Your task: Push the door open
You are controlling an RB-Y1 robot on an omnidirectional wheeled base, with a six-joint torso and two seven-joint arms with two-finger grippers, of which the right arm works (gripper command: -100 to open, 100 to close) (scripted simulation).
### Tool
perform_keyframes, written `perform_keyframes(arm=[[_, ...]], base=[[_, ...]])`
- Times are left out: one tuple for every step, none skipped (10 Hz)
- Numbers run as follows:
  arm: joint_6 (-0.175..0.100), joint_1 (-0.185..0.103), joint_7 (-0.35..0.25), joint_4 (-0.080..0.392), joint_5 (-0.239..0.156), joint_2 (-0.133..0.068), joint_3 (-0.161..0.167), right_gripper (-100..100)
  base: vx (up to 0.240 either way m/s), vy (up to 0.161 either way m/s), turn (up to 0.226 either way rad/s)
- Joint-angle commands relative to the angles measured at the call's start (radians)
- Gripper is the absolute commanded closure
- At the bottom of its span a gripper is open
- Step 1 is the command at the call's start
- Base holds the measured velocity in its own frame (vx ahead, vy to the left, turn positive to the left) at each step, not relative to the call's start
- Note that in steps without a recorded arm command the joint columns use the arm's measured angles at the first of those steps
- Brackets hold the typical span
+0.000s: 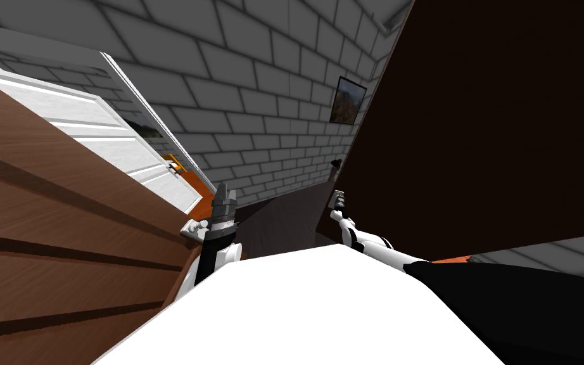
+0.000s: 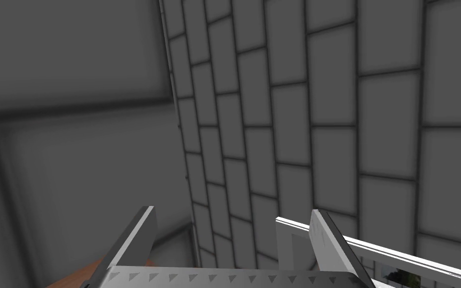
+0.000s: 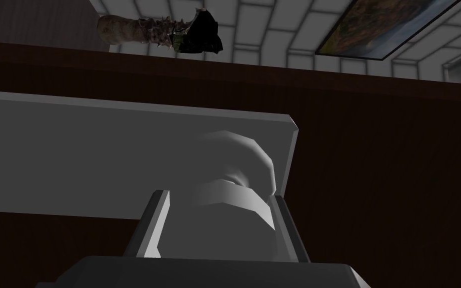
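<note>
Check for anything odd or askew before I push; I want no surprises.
Nothing stands out. The right gripper is shut on the grey knob of the dark door, the left gripper hangs open near the brown door, and the shared slant is the camera's.

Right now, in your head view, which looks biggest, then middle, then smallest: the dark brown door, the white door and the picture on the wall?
1. Dark brown door: biggest, though it is also very near the camera.
2. White door.
3. Picture: smallest, and farther off.

The door handle (image 3: pixel 124 155) runs off the edge
</note>
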Motion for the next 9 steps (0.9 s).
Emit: perform_keyframes(arm=[[-0.023,-0.017,-0.010,0.044,0.000,-0.020,0.000,100],[-0.024,-0.013,-0.004,0.047,-0.007,-0.029,-0.015,100],[-0.024,-0.013,-0.004,0.050,-0.007,-0.029,-0.015,100],[-0.025,-0.011,0.000,0.049,-0.011,-0.035,-0.025,100],[-0.026,-0.010,0.001,0.049,-0.014,-0.038,-0.030,100],[-0.026,-0.009,0.003,0.050,-0.016,-0.040,-0.034,100],[-0.027,-0.008,0.005,0.051,-0.018,-0.043,-0.039,100],[-0.034,-0.010,-0.001,0.069,-0.015,-0.043,-0.033,100],[-0.040,-0.008,0.009,0.072,-0.026,-0.054,-0.054,100]], base=[[0.026,-0.007,0.000],[0.123,0.025,-0.038],[0.145,0.041,-0.040],[0.144,0.030,-0.049],[0.195,0.026,-0.062],[0.211,0.028,-0.050],[0.182,0.034,-0.045],[0.077,0.009,-0.033],[0.150,-0.026,-0.030]])
